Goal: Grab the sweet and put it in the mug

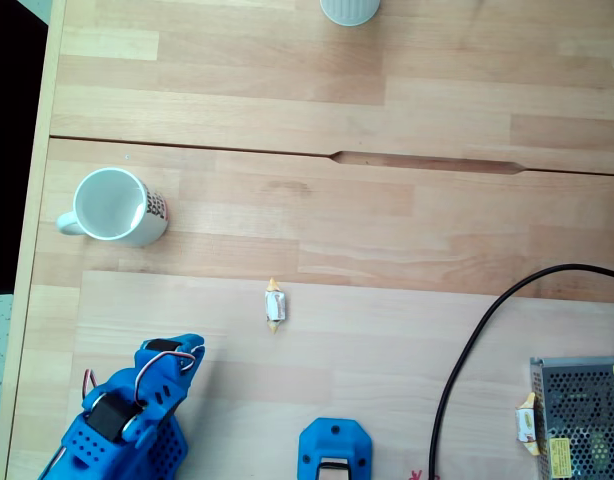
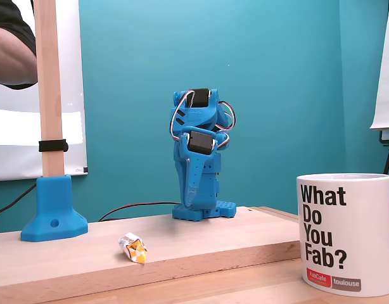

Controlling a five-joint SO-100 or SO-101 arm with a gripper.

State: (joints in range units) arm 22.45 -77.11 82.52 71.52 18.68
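The blue arm [image 2: 197, 155] is seen folded upright over its base in a fixed view, and its gripper [image 1: 172, 352] is found at the lower left of a fixed view from above, held over bare wood. How far the jaws stand apart cannot be told from either picture; nothing is seen held between them and nothing is touched by them. The sweet [image 1: 275, 305] is laid on the raised wooden board [image 1: 387, 370], well apart from the gripper, with its yellowish twisted ends [image 2: 139, 253] shown in a fixed view from the table's edge. The mug [image 1: 114, 206] is stood upright on the table [image 1: 287, 100] beyond the board's edge, with its handle turned away from the sweet and its mouth seen white inside.
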